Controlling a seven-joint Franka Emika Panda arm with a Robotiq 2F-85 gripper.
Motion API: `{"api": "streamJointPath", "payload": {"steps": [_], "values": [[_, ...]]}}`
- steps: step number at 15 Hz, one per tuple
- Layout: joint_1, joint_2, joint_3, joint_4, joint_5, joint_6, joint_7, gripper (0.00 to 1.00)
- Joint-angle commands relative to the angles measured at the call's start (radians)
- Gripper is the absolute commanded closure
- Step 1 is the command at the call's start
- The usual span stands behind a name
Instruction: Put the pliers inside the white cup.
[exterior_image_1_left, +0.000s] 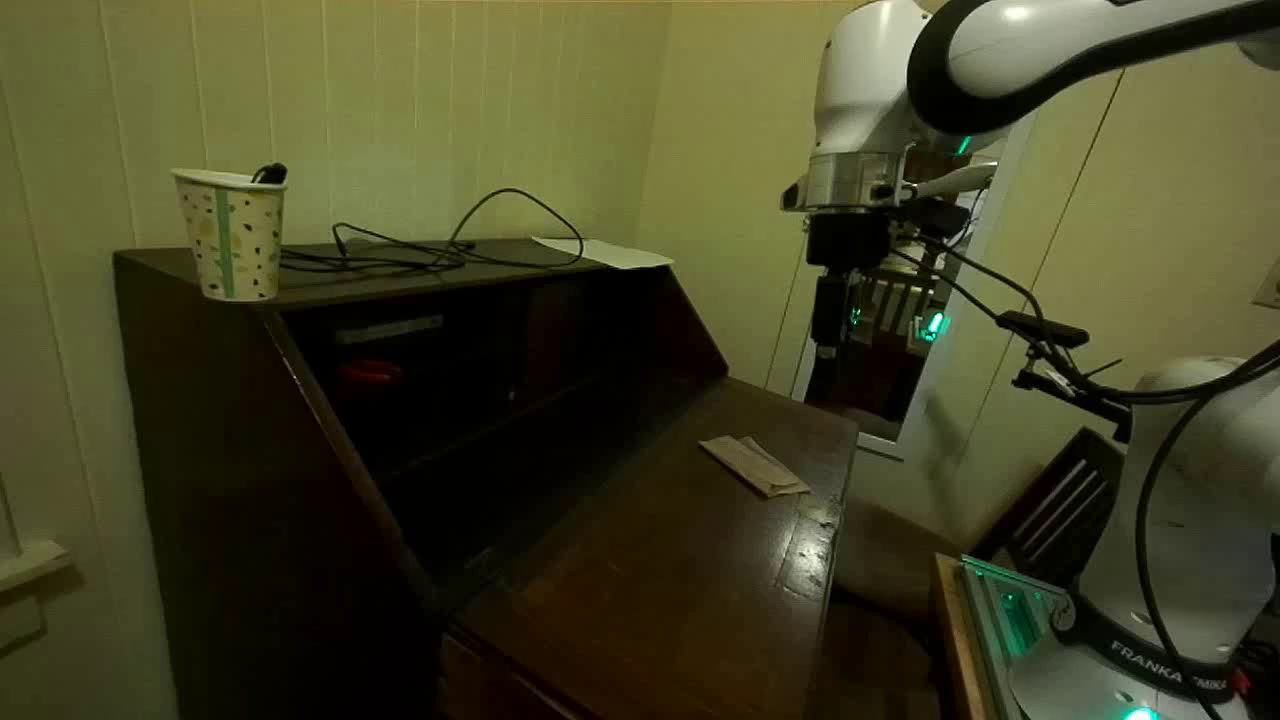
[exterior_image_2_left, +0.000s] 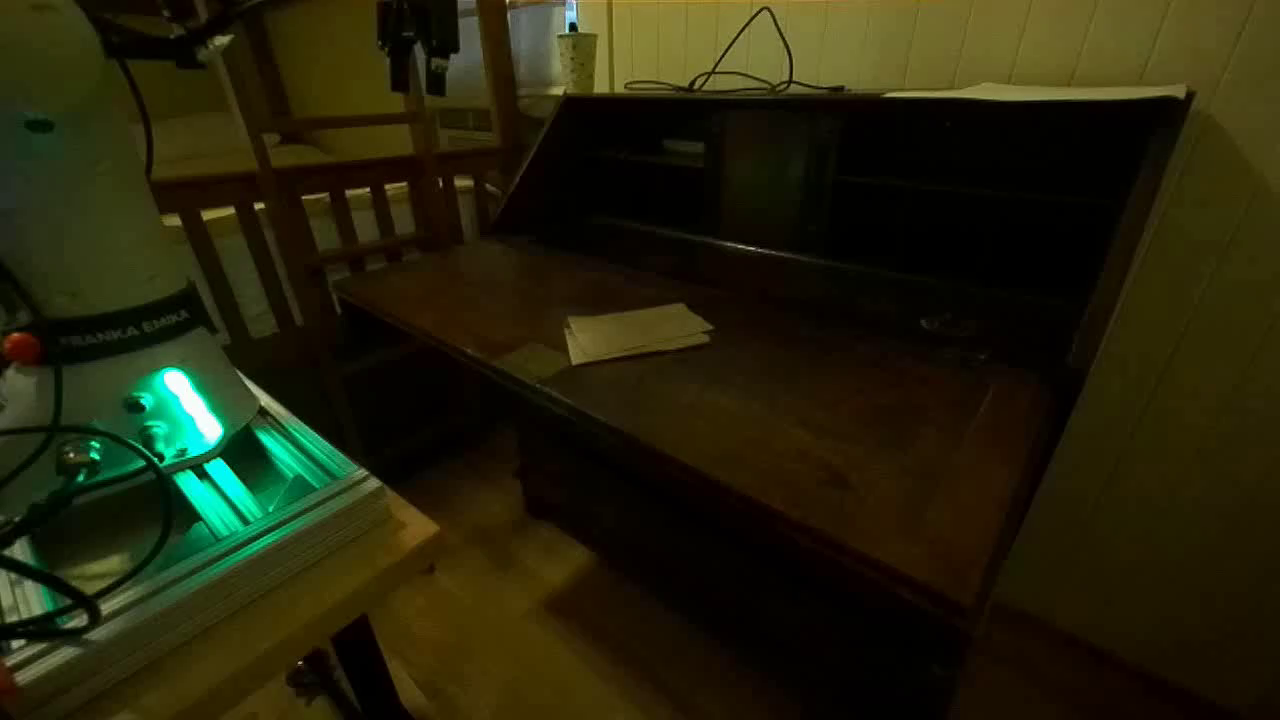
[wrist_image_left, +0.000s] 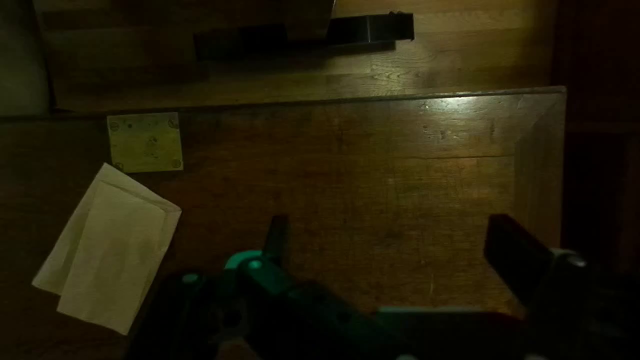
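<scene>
A wooden desk (exterior_image_1_left: 640, 610) carries the white cup (exterior_image_1_left: 230, 240), cables (exterior_image_1_left: 440, 263), white sheet (exterior_image_1_left: 608, 253) and folded papers (exterior_image_1_left: 755, 466).

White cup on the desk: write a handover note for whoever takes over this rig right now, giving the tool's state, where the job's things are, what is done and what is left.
Tool: open, holding nothing, hanging over the desk, away from the cup.
White cup: upright on top of the desk, at one end.
Pliers: seemingly the dark end poking above the cup's rim; the rest is hidden inside.
Done: the pliers appear to be in the cup.
Left: probably only a check that the dark end really is the pliers.
</scene>
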Motion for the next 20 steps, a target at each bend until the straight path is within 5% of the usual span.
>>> {"api": "streamJointPath", "payload": {"steps": [1,11,20], "values": [[-0.001,0.0,0.001,0.001,0.0,-0.002,-0.001,0.0],[-0.012,-0.007,0.008,-0.011,-0.019,0.026,0.02,0.0],[0.02,0.156,-0.043,0.09,-0.076,0.556,-0.265,0.0]]}}
